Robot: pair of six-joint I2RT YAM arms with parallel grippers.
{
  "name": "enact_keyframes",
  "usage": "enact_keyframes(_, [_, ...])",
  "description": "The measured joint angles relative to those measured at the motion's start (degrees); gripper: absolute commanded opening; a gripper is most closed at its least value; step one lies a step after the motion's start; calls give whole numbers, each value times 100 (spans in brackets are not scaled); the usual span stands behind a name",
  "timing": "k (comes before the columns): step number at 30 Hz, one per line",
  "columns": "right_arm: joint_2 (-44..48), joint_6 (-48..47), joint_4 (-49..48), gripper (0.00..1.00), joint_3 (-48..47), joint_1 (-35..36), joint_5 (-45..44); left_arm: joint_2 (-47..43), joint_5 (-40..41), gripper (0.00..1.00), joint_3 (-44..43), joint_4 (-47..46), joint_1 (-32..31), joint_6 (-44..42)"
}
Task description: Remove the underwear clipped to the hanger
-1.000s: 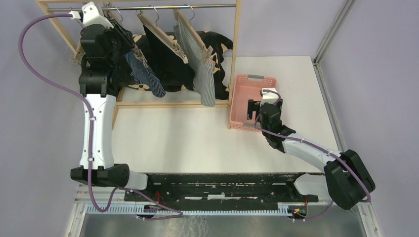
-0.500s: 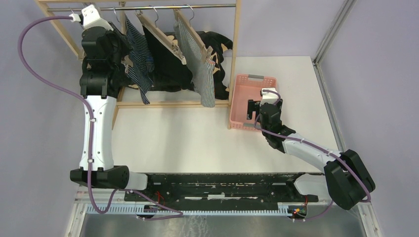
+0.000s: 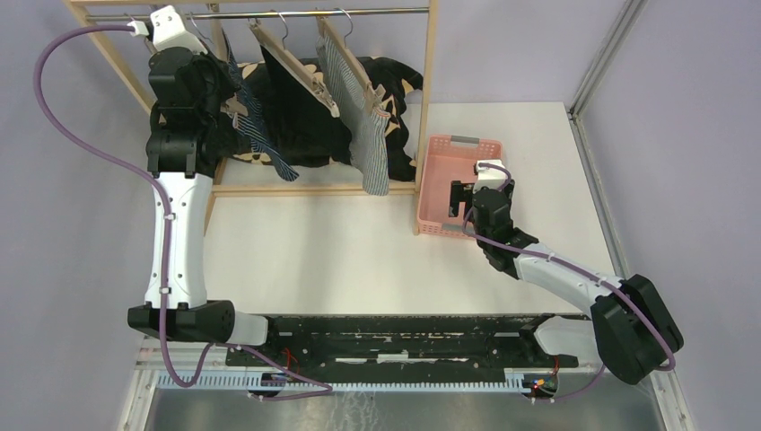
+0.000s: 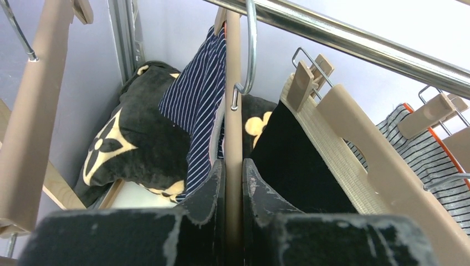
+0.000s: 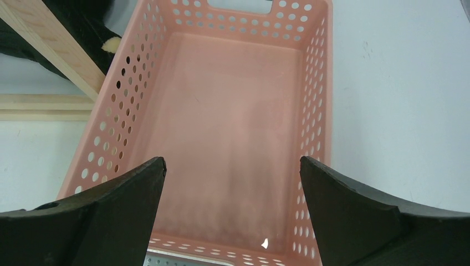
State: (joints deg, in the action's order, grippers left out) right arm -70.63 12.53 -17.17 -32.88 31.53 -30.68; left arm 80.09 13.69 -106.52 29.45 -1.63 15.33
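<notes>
Underwear (image 3: 370, 162) hung on the wooden rack (image 3: 429, 108), none off yet by your views: navy striped pair (image 4: 197, 105), black pair (image 4: 288, 155) and pinstriped pair (image 4: 438, 160) all on hangers. Pink basket (image 5: 318, 111) held nothing. Your left gripper (image 4: 234, 183) was clamped on the navy pair's hanger (image 4: 233, 83). Right gripper (image 5: 231, 163) hovered over the basket, jaws wide apart.
</notes>
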Motion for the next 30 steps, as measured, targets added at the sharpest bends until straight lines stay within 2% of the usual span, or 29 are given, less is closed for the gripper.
enact_keyframes(8, [31,0,-15,100,7,9,-2,0,-26,3,17,-55,0,-203])
enact_keyframes(13, [31,0,-26,100,7,22,-31,66,-35,3,-455,415,0,-437])
enact_keyframes(19, [31,0,-39,100,7,24,-33,46,-44,3,-769,562,0,-667])
enact_keyframes(30, [28,-2,-42,100,13,24,-35,-487,-280,3,-87,656,0,-988])
